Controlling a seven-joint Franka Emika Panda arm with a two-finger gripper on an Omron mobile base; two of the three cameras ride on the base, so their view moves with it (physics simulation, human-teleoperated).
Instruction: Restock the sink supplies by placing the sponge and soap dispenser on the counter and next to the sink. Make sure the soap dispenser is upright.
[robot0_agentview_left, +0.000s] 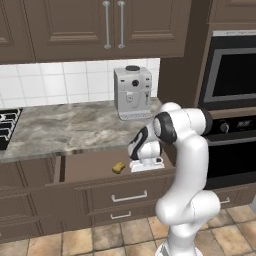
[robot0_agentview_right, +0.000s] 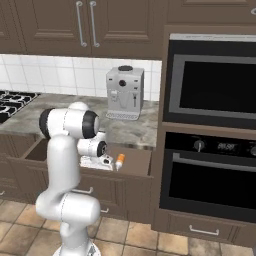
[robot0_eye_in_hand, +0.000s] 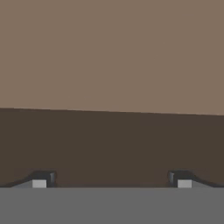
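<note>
The drawer (robot0_agentview_left: 85, 167) under the counter (robot0_agentview_left: 65, 127) is pulled out. The mustard-yellow sponge (robot0_agentview_left: 118, 167) lies on its floor. The small orange soap dispenser (robot0_agentview_right: 120, 161) with its white top rests tilted in the same drawer, just right of my hand. My gripper (robot0_eye_in_hand: 111, 180) reaches down into the drawer, between the sponge and the dispenser. Its fingertips (robot0_eye_in_hand: 43, 179) are set wide apart, open, with only the brown drawer floor and wall between them. The hand (robot0_agentview_left: 146, 162) hides the dispenser in the left base view. The sink is out of view.
A grey coffee machine (robot0_agentview_left: 132, 93) stands at the back of the counter by the wall. A stove (robot0_agentview_left: 7, 125) lies at the counter's left end. A tall oven column (robot0_agentview_right: 215, 90) rises to the right. Upper cabinets (robot0_agentview_left: 100, 25) hang above.
</note>
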